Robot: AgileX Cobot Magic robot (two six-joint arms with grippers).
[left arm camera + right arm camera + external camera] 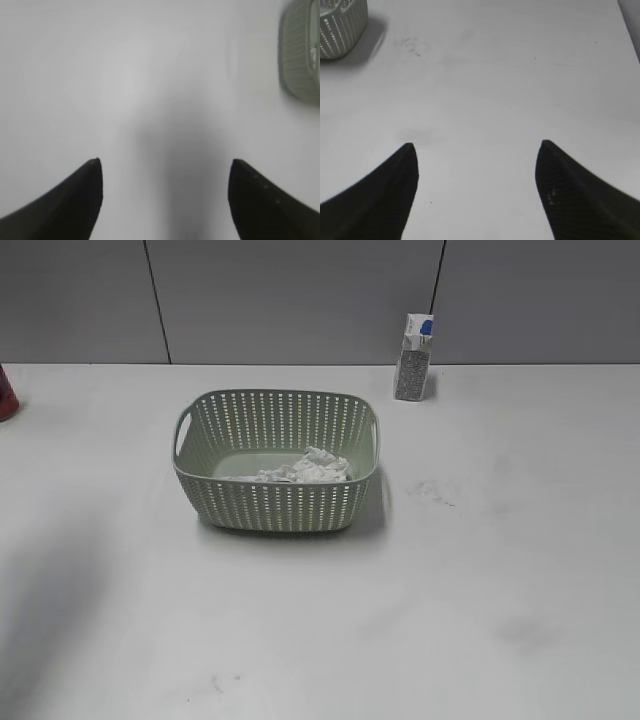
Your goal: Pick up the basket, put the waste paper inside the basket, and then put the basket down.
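Observation:
The sage-green basket [277,508] stands upright on the white table, left of centre in the exterior view. Crumpled white waste paper [305,469] lies inside it. No arm shows in the exterior view. My left gripper [165,162] is open and empty over bare table; the basket's side [300,60] shows at the right edge of its view. My right gripper [476,145] is open and empty over bare table; a corner of the basket [340,25] shows at the top left of its view.
An upright white-grey carton with a blue mark [415,356] stands at the back of the table near the grey wall. A red object [6,392] sits at the far left edge. Faint smudges [432,490] mark the table right of the basket.

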